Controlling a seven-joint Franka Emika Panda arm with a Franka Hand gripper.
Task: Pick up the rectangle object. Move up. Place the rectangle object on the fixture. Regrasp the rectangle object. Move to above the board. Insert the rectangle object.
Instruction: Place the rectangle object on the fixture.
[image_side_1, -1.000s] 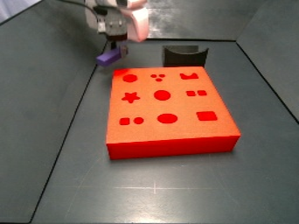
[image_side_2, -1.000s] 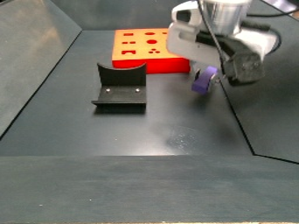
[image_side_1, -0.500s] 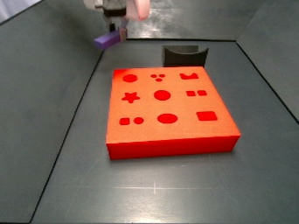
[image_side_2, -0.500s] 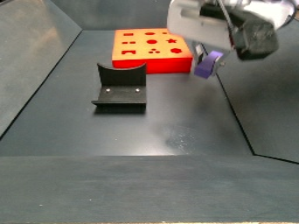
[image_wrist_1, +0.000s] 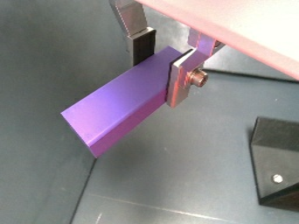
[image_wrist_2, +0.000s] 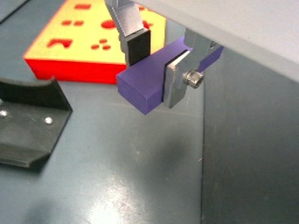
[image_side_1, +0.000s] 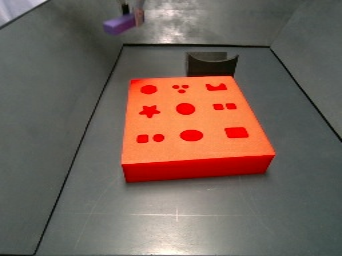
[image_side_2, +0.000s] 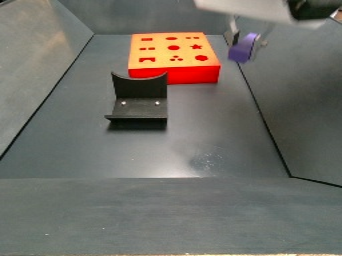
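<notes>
Gripper (image_wrist_1: 163, 61) clamps the rectangle object (image_wrist_1: 122, 107) at one end, high over the floor, fixture (image_side_2: 138, 100) at nine o'clock; that off-centre hold could let it pivot when set down.

Gripper (image_wrist_2: 160, 63) fingers (image_wrist_2: 177, 79) clamping the purple rectangle object (image_wrist_2: 155, 77), red board (image_wrist_2: 79, 39) behind, dark fixture (image_wrist_2: 28, 122) below

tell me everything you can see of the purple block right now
The purple block is a smooth, plain lilac bar, longer than wide, looking like plastic. The gripper is shut on one end, its silver fingers pressing opposite faces, so most of the bar sticks out free and tilted. It hangs in the air, touching nothing else, above the dark floor and apart from the red board and the fixture.
</notes>
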